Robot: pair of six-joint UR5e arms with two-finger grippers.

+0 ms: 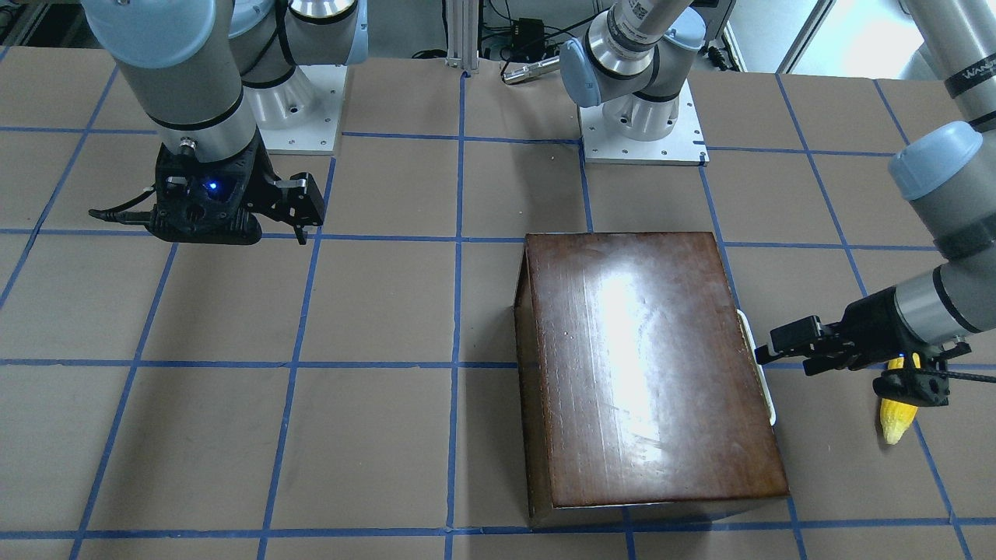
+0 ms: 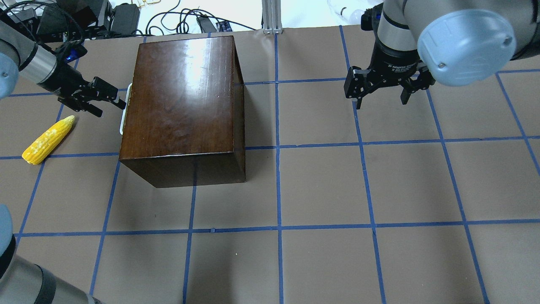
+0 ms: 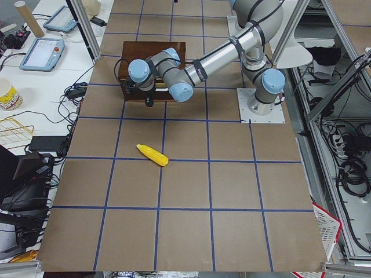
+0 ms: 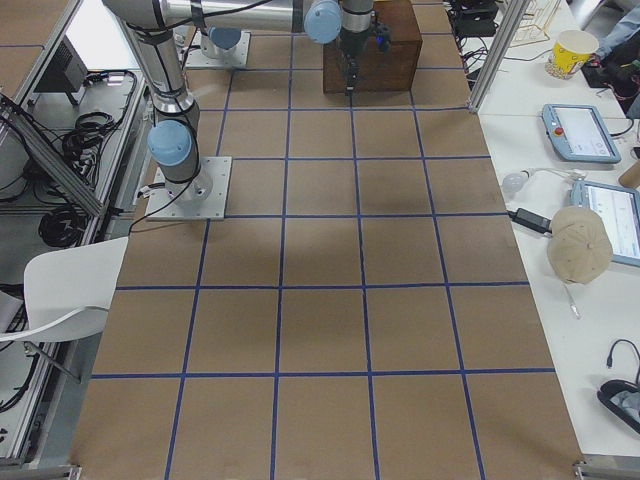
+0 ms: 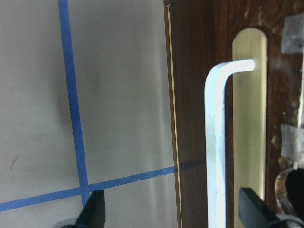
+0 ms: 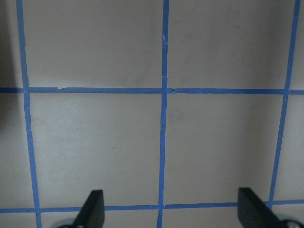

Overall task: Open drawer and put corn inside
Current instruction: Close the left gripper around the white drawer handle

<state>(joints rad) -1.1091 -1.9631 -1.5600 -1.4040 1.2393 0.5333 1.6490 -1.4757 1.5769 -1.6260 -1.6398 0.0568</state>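
The glossy dark-brown box (image 2: 181,93) stands on the table, also in the front view (image 1: 646,358). Its drawer is closed; only the dark front panel (image 5: 194,95) and cream handle (image 5: 216,142) show. The handle also shows in the overhead view (image 2: 125,109). My left gripper (image 2: 112,107) is open, level with the handle and just short of it, its fingertips (image 5: 95,211) either side of the handle in the wrist view. The yellow corn (image 2: 48,139) lies on the table left of the box, below the left arm (image 1: 896,416). My right gripper (image 2: 379,102) is open and empty, hovering far right of the box.
The table is covered in brown paper with a blue tape grid (image 6: 164,90). The arm bases (image 1: 642,117) stand at the robot's edge. Cables and gear (image 2: 122,19) lie beyond the far edge. Side benches hold tablets and a cup (image 4: 575,50).
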